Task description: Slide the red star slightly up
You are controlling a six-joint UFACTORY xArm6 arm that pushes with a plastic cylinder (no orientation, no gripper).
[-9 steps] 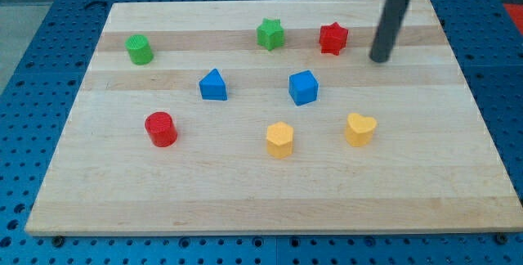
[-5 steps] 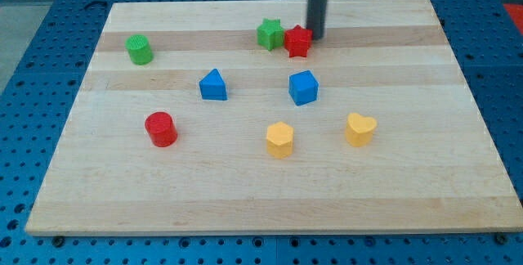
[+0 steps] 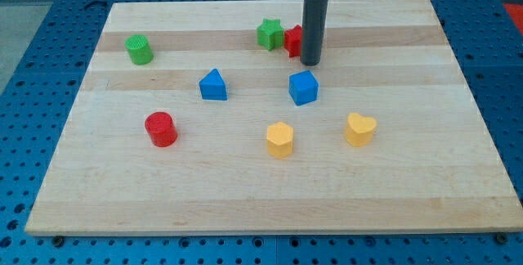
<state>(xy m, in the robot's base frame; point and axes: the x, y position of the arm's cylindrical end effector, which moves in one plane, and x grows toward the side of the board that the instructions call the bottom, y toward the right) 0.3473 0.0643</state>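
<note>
Presently the red star [image 3: 293, 41] is seen just up and to the view's left of my tip [image 3: 310, 62], partly hidden by the rod, beside 1 green star [image 3: 270, 33]; no gripper is fitted, so none can be judged.

red star [image 3: 292, 41]: right part hidden behind my rod | rod top: cut by view's top | my tip [image 3: 310, 62]: visible
</note>
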